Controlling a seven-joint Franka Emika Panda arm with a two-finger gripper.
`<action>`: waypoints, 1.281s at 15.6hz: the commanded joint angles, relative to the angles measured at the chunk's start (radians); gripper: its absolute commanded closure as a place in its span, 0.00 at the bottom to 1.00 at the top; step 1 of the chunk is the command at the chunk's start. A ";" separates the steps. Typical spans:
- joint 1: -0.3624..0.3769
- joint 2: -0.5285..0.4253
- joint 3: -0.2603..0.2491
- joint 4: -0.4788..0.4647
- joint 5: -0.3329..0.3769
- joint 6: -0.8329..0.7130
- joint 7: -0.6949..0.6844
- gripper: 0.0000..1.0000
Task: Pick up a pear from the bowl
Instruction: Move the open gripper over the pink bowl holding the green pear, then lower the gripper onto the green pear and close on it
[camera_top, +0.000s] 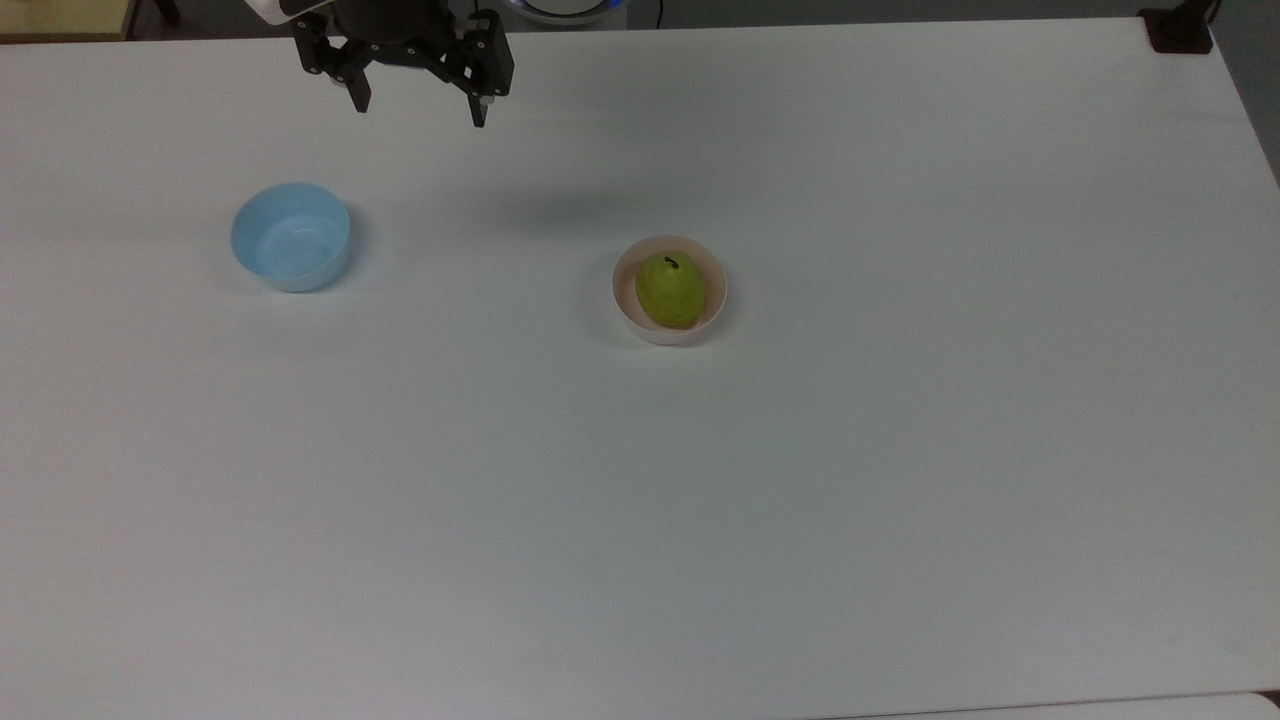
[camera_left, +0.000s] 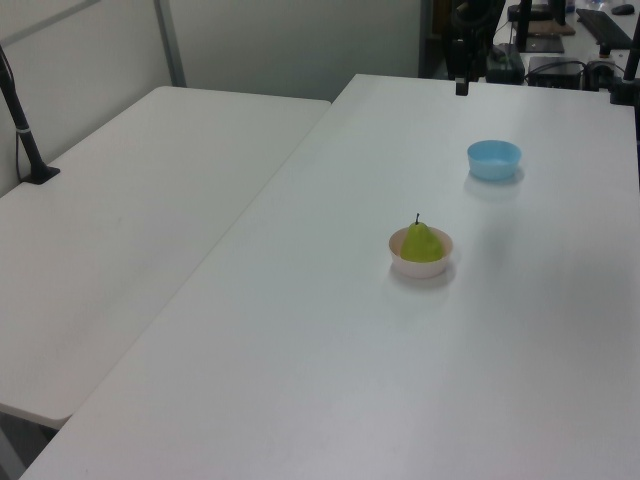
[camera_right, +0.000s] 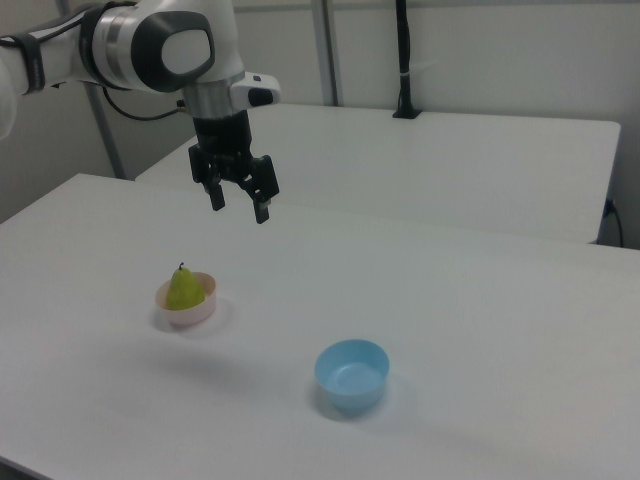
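A yellow-green pear (camera_top: 670, 290) (camera_left: 422, 243) (camera_right: 184, 289) with a short dark stem stands upright in a small pale pink bowl (camera_top: 624, 303) (camera_left: 421, 268) (camera_right: 190, 315) near the middle of the white table. My black gripper (camera_top: 420, 108) (camera_right: 238, 209) hangs open high above the table, with nothing between its fingers. In the top view it is near the far edge, up and to the left of the bowl. In the left view a dark part of the gripper (camera_left: 461, 85) shows at the table's far end.
A light blue bowl (camera_top: 291, 237) (camera_left: 494, 159) (camera_right: 351, 373) sits empty on the table, toward the top view's left. A second white table (camera_left: 130, 210) adjoins in the left view. A black post (camera_right: 404, 60) stands on the far table in the right view.
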 joint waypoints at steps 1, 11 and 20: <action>0.044 0.009 -0.017 0.019 0.001 -0.016 0.009 0.00; 0.331 0.182 -0.044 0.022 0.018 0.073 0.019 0.00; 0.385 0.347 -0.044 0.002 -0.013 0.210 0.032 0.05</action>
